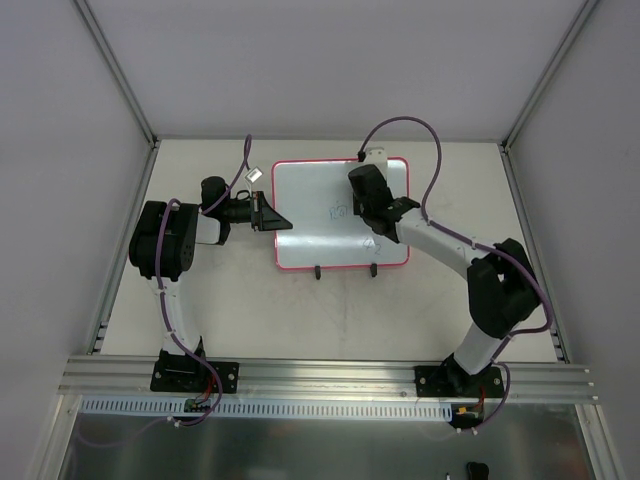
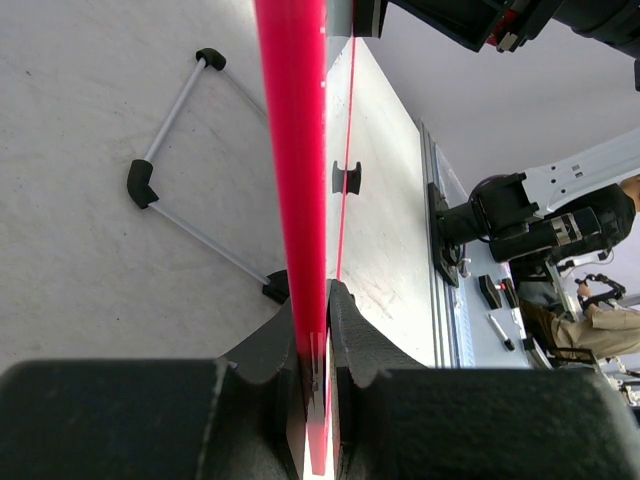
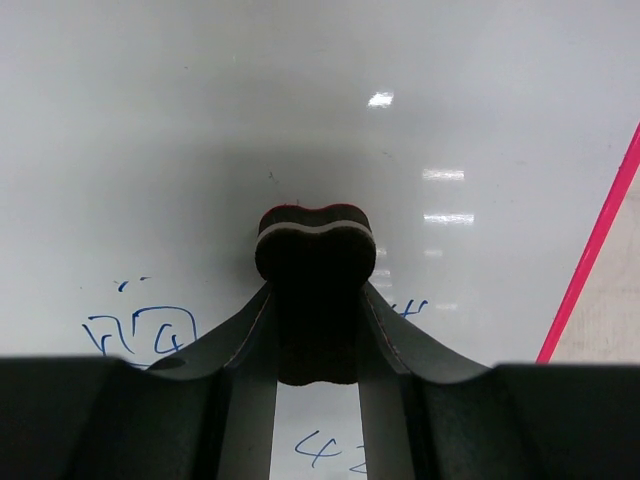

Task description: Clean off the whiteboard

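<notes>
The whiteboard (image 1: 315,220), glossy white with a pink-red frame and two black feet, stands tilted in the middle of the table. Faint blue handwriting (image 1: 340,211) shows near its centre, and blue marks (image 3: 140,332) show in the right wrist view. My left gripper (image 1: 270,217) is shut on the board's left edge; the red frame (image 2: 296,180) runs between its fingers (image 2: 352,330). My right gripper (image 1: 366,207) is over the board's right half, shut on the small bone-shaped red and black eraser (image 3: 314,250), which is held against or just above the white surface (image 3: 300,120).
A thin metal stand (image 2: 170,150) with black corner pieces lies on the table under the board's far side. The table's aluminium front rail (image 1: 320,375) runs along the near edge. Grey walls close in the left, right and back.
</notes>
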